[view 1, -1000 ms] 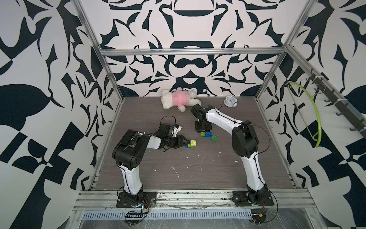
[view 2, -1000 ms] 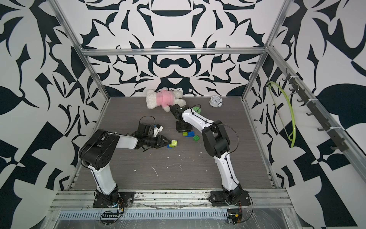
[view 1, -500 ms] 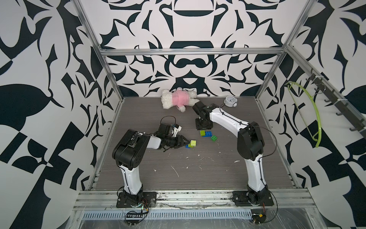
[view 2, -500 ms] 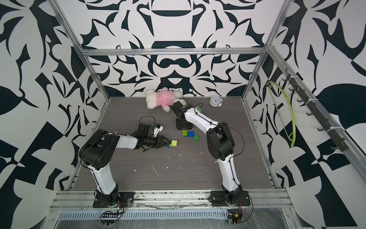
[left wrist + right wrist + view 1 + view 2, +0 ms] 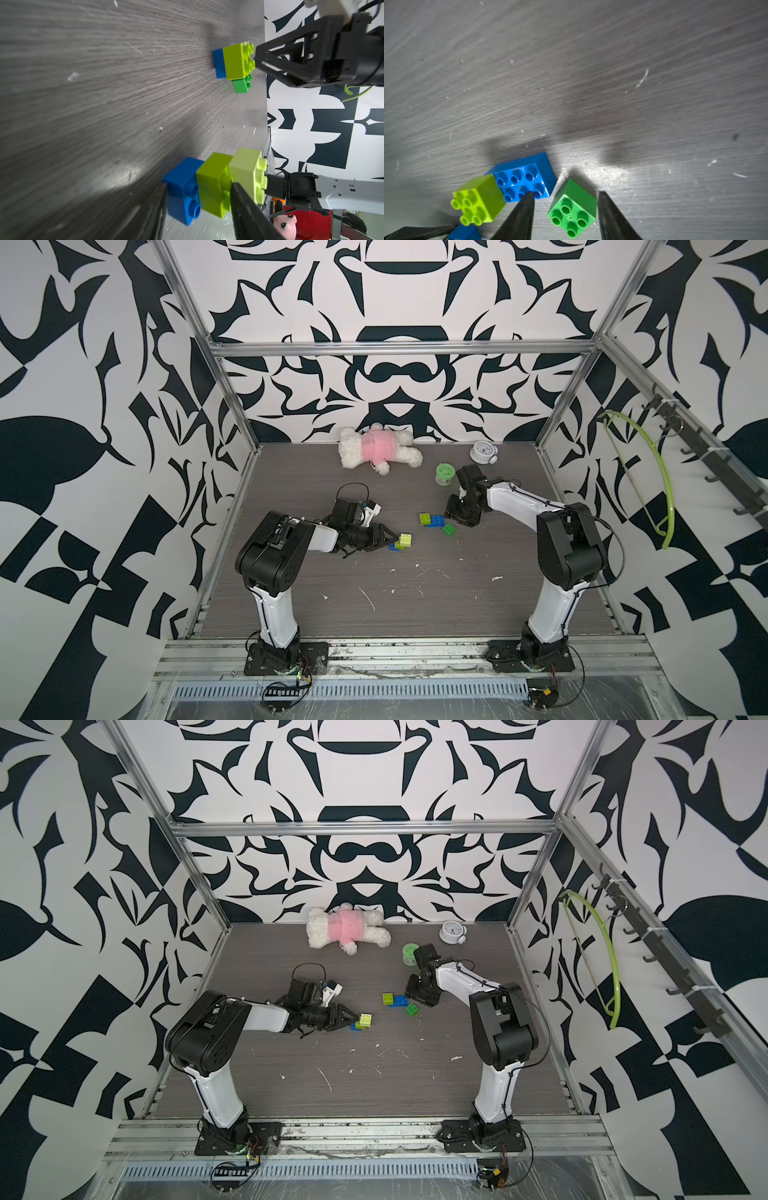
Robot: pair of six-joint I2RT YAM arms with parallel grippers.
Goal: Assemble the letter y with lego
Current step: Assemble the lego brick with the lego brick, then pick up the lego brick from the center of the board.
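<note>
Small blue brick (image 5: pixel 466 233) cut off by the right wrist view's edge; tabletop (image 5: pixel 591 62) there blurred; alarm clock (image 5: pixel 482 452) dial too small to read in both top views

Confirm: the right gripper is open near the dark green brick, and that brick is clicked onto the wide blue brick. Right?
Not quite. The right gripper is open near the dark green brick, but that brick is not clicked onto the wide blue brick: it stands loose on the table with a strip of bare surface between them. The right wrist view shows it.
</note>
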